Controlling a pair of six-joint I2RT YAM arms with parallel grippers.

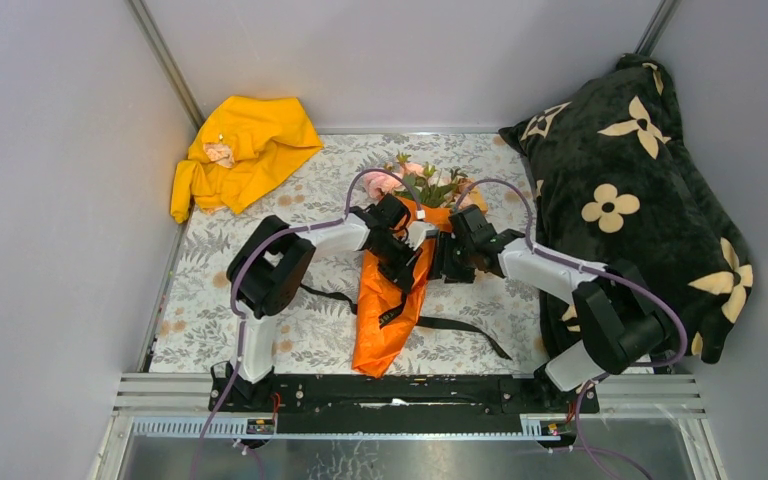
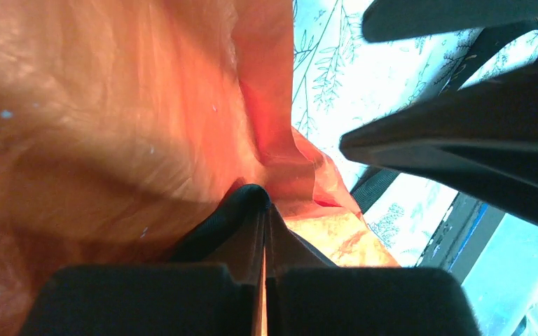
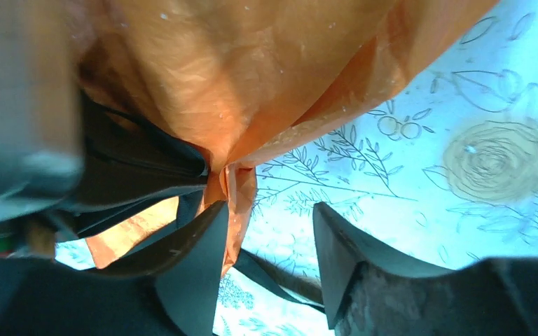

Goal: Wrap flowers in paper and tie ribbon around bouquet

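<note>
A yellow garment (image 1: 245,150) lies crumpled in the far left corner of the counter (image 1: 260,335), which is covered with a leaf-printed cloth.

The left arm reaches in over the middle of the counter. The left fingers (image 2: 259,210) are pressed fully together, and the orange paper (image 2: 112,105) gathers into folds right at their tips, and they seem to be pinching a black ribbon.

The bouquet (image 1: 380,335) lies in the centre of the counter. Its pointed end faces the arm bases. The pink flowers (image 1: 410,182) and their green leaves spill out of the wide end toward the back wall.

The rest of the black ribbon (image 1: 460,327) lies flat on the cloth. It crosses under the lower part of the cone and sticks out on both sides, with the longer tail trailing off to the right.

The right fingers (image 1: 442,258) are just beside the cone's right edge, about level with the left ones. They stand partly open with the printed cloth and a stretch of the ribbon showing between them. One of them touches a loose flap of paper, and they hold nothing.

A black pillow (image 1: 630,170) with cream flower shapes leans against the right wall.
</note>
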